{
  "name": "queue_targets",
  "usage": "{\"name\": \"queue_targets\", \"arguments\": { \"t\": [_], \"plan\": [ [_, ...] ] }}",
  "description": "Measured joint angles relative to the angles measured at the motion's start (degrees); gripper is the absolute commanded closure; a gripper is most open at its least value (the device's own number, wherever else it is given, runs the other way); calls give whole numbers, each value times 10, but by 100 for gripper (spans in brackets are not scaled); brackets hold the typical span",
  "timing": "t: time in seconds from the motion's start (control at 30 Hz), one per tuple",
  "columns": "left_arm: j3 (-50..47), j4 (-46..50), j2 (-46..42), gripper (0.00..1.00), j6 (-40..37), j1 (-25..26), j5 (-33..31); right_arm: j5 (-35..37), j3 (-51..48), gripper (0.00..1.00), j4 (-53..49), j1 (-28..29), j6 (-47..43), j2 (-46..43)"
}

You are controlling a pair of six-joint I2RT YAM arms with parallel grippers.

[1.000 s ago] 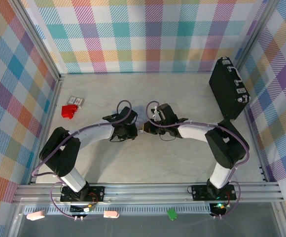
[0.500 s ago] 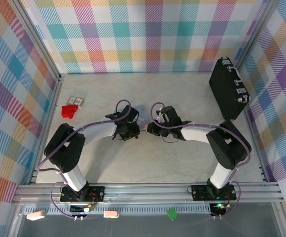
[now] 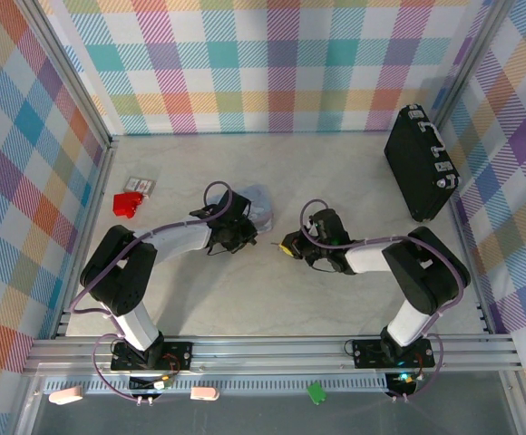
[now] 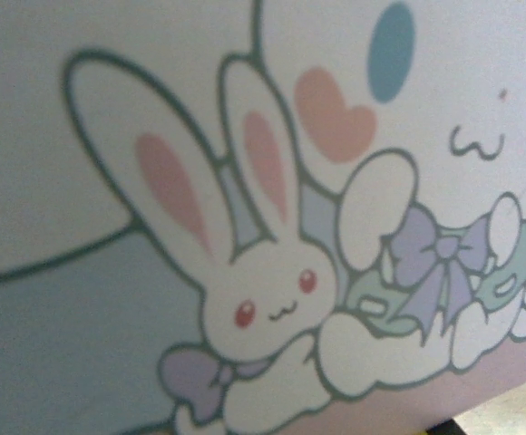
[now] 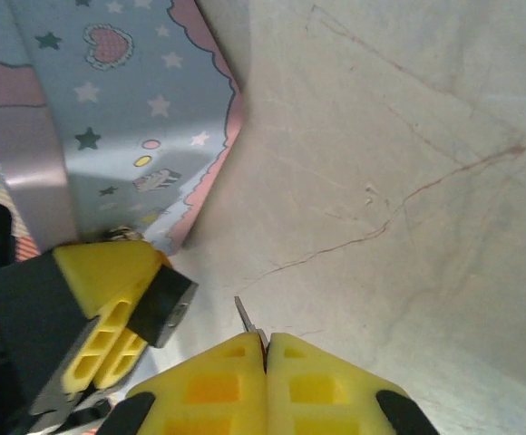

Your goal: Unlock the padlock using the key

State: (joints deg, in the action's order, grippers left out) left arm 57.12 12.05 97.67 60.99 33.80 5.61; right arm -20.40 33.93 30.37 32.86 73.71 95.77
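Note:
The padlock [image 5: 161, 304], a tiny black square body with a silvery edge, sits in the yellow fingers [image 5: 100, 313] of my left gripper [image 3: 245, 237], which is shut on it. My right gripper [image 5: 267, 343] is shut on the key [image 5: 247, 317]; only its thin grey blade sticks out, pointing toward the padlock with a small gap between them. In the top view the right gripper [image 3: 289, 245] is just right of the left one. The pastel cartoon tin [image 4: 272, 272] lies close in front of the left wrist camera. The padlock's shackle is hidden.
The pastel tin [image 3: 258, 205] lies on the table behind the two grippers, its starry side [image 5: 109, 100] close to the padlock. A large black case [image 3: 420, 163] stands at the right wall. A red plastic item [image 3: 127, 203] and a small packet [image 3: 139, 184] lie at the left.
The two grippers, which met in the middle a second ago, have drawn apart. My right gripper has pulled back to the right and nearer; the left has shifted slightly back, and more of the tin shows.

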Motion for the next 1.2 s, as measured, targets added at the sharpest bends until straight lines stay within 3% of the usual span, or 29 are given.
{"name": "queue_targets", "arguments": {
  "t": [0.4, 1.2],
  "plan": [
    [-33, -86, 0, 93, 27, -6, 26, -30, -16, 100, 150, 0, 144, 57],
    [-73, -193, 0, 94, 33, -11, 40, -37, -60, 100, 306, -1, 235, 109]
  ]
}}
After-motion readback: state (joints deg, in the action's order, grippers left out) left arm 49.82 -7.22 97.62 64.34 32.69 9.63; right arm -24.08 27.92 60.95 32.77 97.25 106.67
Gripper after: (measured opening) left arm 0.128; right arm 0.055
